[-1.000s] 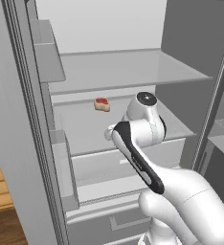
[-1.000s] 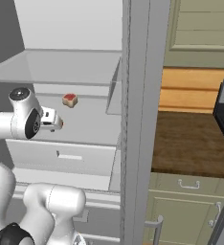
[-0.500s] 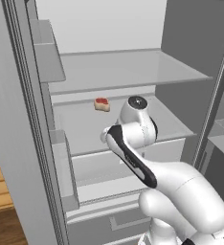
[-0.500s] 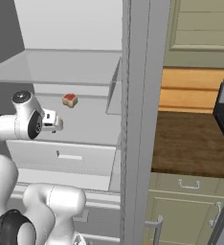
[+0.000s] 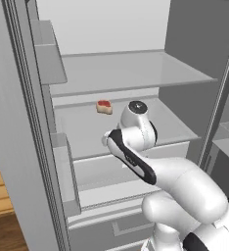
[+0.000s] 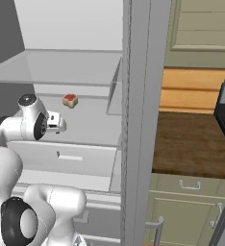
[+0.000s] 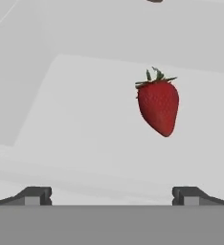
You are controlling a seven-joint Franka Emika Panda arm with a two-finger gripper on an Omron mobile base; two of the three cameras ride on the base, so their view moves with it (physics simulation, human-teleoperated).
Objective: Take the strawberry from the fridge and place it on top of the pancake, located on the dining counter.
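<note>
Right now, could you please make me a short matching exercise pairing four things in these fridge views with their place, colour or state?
Things:
1. strawberry
2. pale block with a red top
3. gripper
4. fridge

Descriptions:
A. open, nothing between its fingertips
B. door open, pale shelves showing
C. red with a green top, lying on a pale shelf ahead of the gripper
D. toward the back of the shelf, beyond the white arm

Pairs: 1-C, 2-D, 3-A, 4-B
</note>
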